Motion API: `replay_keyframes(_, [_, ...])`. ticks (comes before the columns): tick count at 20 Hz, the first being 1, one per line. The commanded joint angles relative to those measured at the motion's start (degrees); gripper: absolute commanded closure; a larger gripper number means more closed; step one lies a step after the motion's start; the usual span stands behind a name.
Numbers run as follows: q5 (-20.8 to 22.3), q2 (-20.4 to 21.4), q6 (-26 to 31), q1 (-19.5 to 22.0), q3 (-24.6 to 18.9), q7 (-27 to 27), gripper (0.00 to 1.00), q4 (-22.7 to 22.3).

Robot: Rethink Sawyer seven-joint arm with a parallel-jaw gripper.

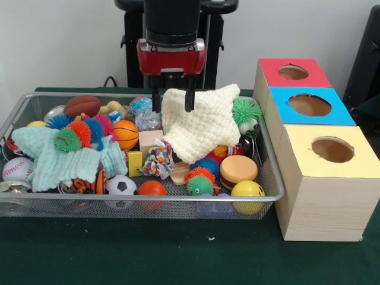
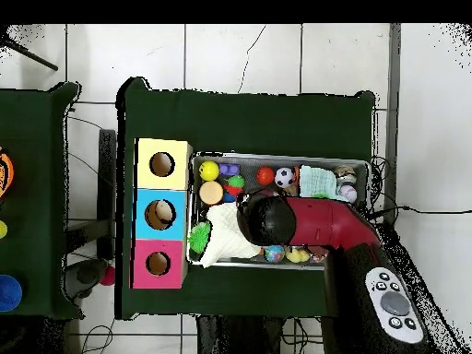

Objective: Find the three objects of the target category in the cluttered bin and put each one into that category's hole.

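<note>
The bin (image 1: 148, 199) is a wide silver wire-mesh basket full of toys; in the overhead view it (image 2: 281, 157) lies right of the boxes. My gripper (image 1: 173, 101) is open and hangs over the bin's back middle. Its two black fingers (image 1: 156, 100) straddle the upper left corner of a cream knitted cloth (image 1: 202, 122). Three wooden boxes stand beside the bin, each with a round hole: red top (image 1: 293, 72), blue top (image 1: 309, 105), yellow top (image 1: 332, 149). In the overhead view the arm's head (image 2: 267, 219) hides the fingers, beside the cream cloth (image 2: 226, 241).
In the bin lie a mint cloth (image 1: 65, 157), a brown football (image 1: 82, 105), a basketball (image 1: 125, 134), a soccer ball (image 1: 121, 185), a baseball (image 1: 18, 169), a red ball (image 1: 152, 189), a yellow ball (image 1: 247, 190), a burger toy (image 1: 238, 169), a green spiky ball (image 1: 246, 110) and a rope toy (image 1: 157, 160).
</note>
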State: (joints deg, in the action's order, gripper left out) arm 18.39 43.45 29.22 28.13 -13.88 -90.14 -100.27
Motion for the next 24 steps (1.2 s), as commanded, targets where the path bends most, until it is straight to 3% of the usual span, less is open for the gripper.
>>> replay_keyframes(1, [6.4, -6.6, -5.0, -2.3, 3.4, -4.8, 0.00, 5.9])
replay_keyframes(9, [8.1, -10.3, -8.8, -4.1, 6.8, -6.4, 0.00, 7.7])
replay_keyframes(24, [6.6, -11.2, -13.3, -4.3, 8.0, -7.0, 0.00, 7.5])
